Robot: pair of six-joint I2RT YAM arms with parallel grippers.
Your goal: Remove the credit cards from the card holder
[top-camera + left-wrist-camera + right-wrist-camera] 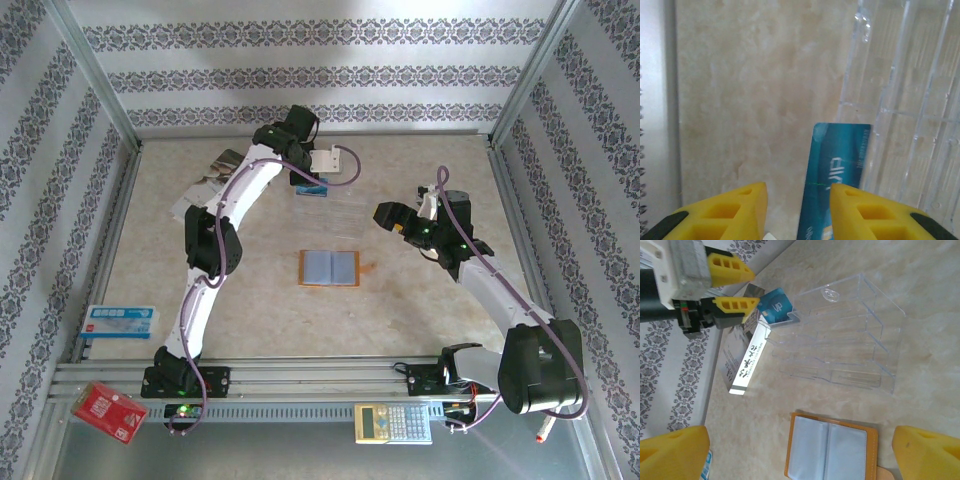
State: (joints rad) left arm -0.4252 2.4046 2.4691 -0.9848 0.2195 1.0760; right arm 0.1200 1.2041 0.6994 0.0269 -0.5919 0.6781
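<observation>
As it lies open, the orange card holder (329,268) shows bluish pockets.

text | blue card (774,305) | reads "VIP" | booklet (742,365) script illegible

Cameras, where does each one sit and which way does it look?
Top external: up high behind the arms, looking down at the table; left arm and right arm show whole.
Left wrist: on the left arm, looking down past the left gripper at the blue card at a clear rack's edge.
Right wrist: on the right arm, looking past the right gripper at the orange card holder.
Shared: both wrist views show the blue card and clear rack.
</observation>
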